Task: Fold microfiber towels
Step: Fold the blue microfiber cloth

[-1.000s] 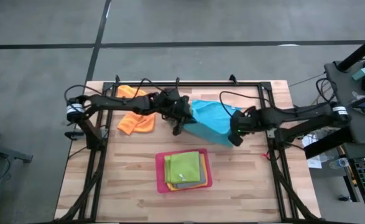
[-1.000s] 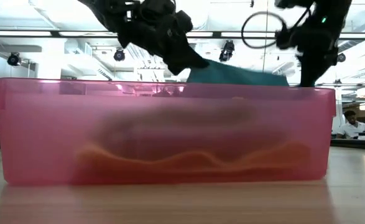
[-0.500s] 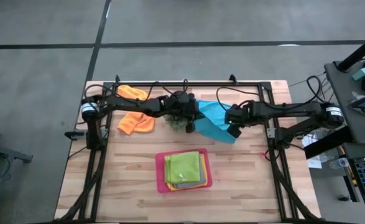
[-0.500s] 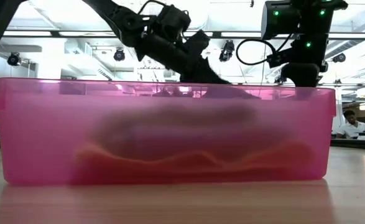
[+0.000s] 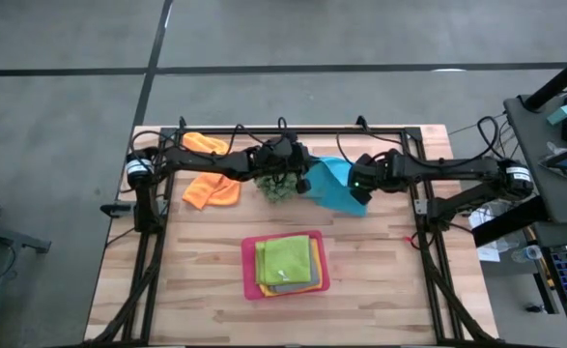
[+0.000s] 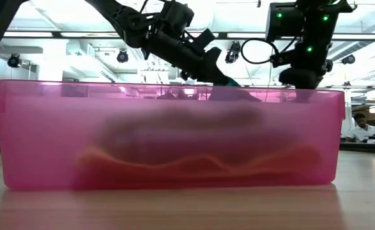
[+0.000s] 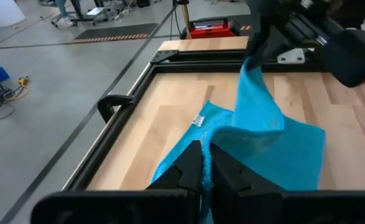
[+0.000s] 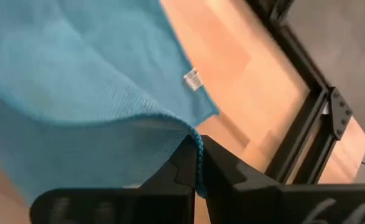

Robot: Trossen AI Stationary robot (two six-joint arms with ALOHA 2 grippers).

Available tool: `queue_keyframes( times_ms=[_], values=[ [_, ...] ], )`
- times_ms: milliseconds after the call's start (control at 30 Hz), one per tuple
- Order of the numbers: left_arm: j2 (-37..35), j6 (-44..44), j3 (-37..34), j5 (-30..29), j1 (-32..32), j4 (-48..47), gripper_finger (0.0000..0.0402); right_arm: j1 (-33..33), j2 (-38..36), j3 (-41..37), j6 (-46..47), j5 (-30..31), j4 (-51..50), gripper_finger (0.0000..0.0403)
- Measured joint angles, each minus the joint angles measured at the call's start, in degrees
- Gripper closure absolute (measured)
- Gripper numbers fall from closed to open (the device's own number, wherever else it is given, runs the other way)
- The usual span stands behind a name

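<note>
A light blue towel (image 5: pixel 336 188) lies at the far middle of the table, between my two grippers. My left gripper (image 5: pixel 304 181) is shut on its left end, also seen in the left wrist view (image 7: pixel 205 163). My right gripper (image 5: pixel 358 184) is shut on its right end, also seen in the right wrist view (image 8: pixel 196 163). The towel (image 7: pixel 263 130) is partly folded over itself, its lower layer on the wood. An orange towel (image 5: pixel 211 188) lies crumpled at the far left. My left gripper pinches an edge of the blue towel (image 7: pixel 198 142) between its two fingers, coming nearly level from the table's left. The cloth beyond the fingers sags slack onto the table. My right gripper pinches a hemmed corner (image 8: pixel 198 144) between its two fingers, slanting down from the right. That corner (image 7: pixel 250 65) is raised above the table, and the cloth drapes down from it.
A pink tray (image 5: pixel 249 280) near the table's middle holds a stack of folded towels, a lime green one (image 5: pixel 288 259) on top. A small green plant (image 5: pixel 275 190) stands just left of my left gripper. A black frame (image 5: pixel 418 155) runs around the table. The tray's wall (image 6: pixel 168 134) fills the low view.
Both grippers have drawn closer together, the left going toward the far edge and slightly right and the right going toward the far edge, both tipping. The blue towel, held stretched and lifted a second ago, has sunk and bunched into a smaller shape with its lower part on the table.
</note>
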Motion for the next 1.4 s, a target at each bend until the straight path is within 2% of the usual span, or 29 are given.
queue_keyframes(
  times_ms=[167,267,533,667,800,933,1100,1333,1400],
  values=[
    [0.0,1.7,-0.1,-0.4,0.2,0.2,0.0400,-2.0,0.0,0.0,1.9,1.6,0.0,0.0394],
    [0.0,2.6,0.0,-1.4,0.4,0.4,0.0380,-3.0,0.3,0.0,2.7,1.6,0.2,0.0394],
    [0.0,3.4,-0.2,-1.5,1.0,0.4,0.0270,-3.4,2.7,-0.1,3.0,3.2,3.8,0.0383],
    [0.0,3.3,0.0,-4.7,1.1,0.1,0.0219,-4.8,4.4,-0.1,6.0,4.7,3.4,0.0351],
    [-0.3,3.5,-0.2,-5.0,1.1,0.1,0.0190,-6.6,5.8,-0.1,8.3,7.0,3.5,0.0308],
    [-1.9,4.8,-0.2,-5.1,1.0,-0.4,0.0182,-8.4,5.7,-0.1,7.5,7.6,3.3,0.0272],
    [-4.9,4.9,-0.3,-5.1,0.6,-3.4,0.0182,-10.0,3.3,-0.1,5.6,7.4,2.6,0.0245],
    [-10.3,5.0,-0.4,-5.1,-0.5,-9.6,0.0182,-10.3,-2.1,-0.1,2.9,6.8,2.3,0.0245],
    [-11.8,5.0,-0.5,-5.1,-1.2,-10.9,0.0182,-10.2,-4.0,-0.1,1.7,3.4,2.6,0.0249]
  ],
)
